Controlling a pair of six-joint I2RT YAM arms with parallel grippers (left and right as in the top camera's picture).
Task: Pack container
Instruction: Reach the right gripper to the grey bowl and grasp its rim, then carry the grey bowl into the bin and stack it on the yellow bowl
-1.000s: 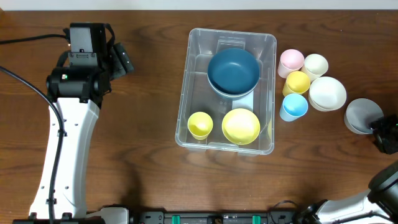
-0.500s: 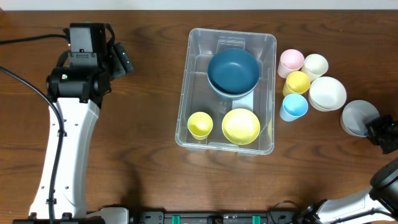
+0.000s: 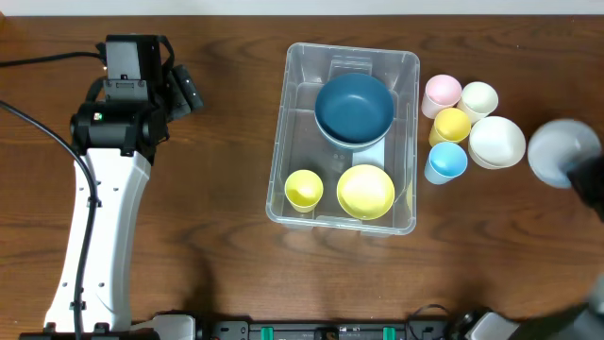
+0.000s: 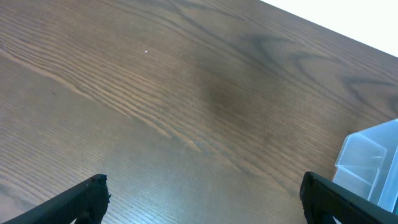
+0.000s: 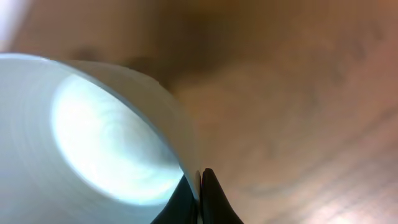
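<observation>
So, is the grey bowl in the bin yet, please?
Out: the grey bowl is right of the bin, its rim pinched by the right gripper.

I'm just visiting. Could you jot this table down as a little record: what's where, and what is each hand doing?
Container: holds blue bowl, yellow bowl, yellow cup
Beside it: white bowl, pink cup, cream cup, second yellow cup, blue cup
Right hand: shut on grey bowl, at its rim
Left hand: open, empty, over the table
</observation>
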